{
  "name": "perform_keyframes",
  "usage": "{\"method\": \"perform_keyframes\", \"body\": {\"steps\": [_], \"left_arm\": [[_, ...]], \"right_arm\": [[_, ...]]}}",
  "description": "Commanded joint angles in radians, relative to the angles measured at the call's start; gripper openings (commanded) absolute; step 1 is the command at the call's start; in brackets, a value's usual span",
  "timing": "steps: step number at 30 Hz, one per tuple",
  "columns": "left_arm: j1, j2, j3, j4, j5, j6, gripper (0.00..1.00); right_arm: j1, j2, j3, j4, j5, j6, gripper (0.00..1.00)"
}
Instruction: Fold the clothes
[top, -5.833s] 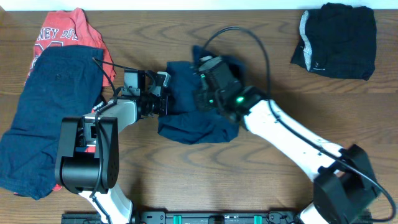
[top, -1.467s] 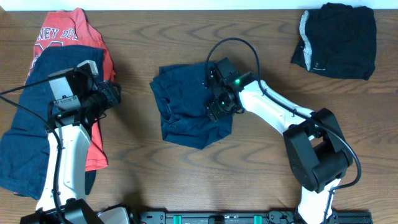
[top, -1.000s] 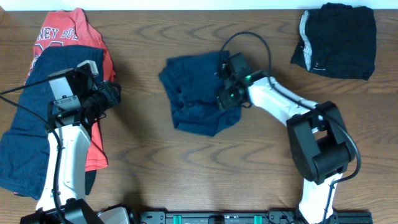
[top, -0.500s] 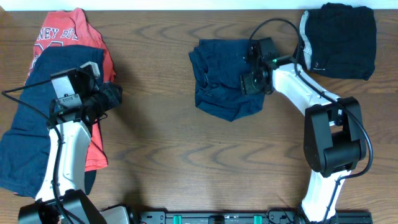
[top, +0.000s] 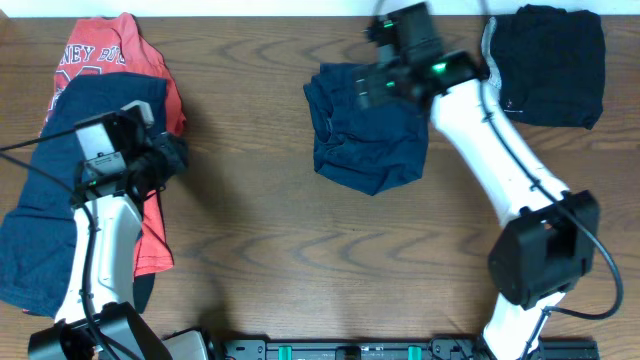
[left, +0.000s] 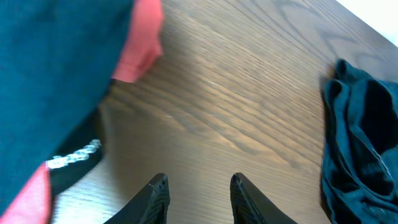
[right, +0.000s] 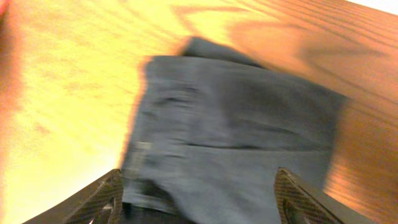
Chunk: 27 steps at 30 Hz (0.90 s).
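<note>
**Layout, overhead view.** On the table (top: 300, 260), the folded shorts (top: 370, 135), navy and bunched, lie at 12 o'clock near the far edge, well apart from the other clothes. A black garment (top: 545, 65) lies folded at 2 o'clock, with a grey-white stripe along its left edge. At 9 to 10 o'clock there is a pile, a red T-shirt (top: 110, 55) partly under large navy shorts (top: 70, 190).

**Writing.** The T-shirt carries white lettering. "NEY PU" can be read and the rest is lost in folds. In the left wrist view a black strip (left: 74, 158) at the pile's edge bears white print, too blurred to read.

**Grippers.** The right gripper (right: 199, 205) hangs over the far part of the folded shorts with its fingers wide apart and nothing between them. Its view is blurred. The left gripper (left: 196, 199) sits at the pile's 3 o'clock edge, fingers partly apart over bare wood, holding nothing.
</note>
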Motion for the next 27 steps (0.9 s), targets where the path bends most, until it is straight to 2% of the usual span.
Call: {"method": "perform_keyframes", "body": {"steps": [1, 10, 27], "left_arm": [[0.039, 0.006, -0.006, -0.002, -0.020, 0.008, 0.36], [0.055, 0.006, -0.006, -0.006, -0.020, 0.009, 0.36], [0.055, 0.006, -0.006, -0.021, -0.021, 0.009, 0.36]], "right_arm": [[0.093, 0.057, 0.000, 0.017, 0.061, -0.008, 0.77], [0.183, 0.233, 0.000, 0.084, 0.323, 0.034, 0.80], [0.190, 0.381, 0.000, 0.124, 0.219, 0.032, 0.79]]}}
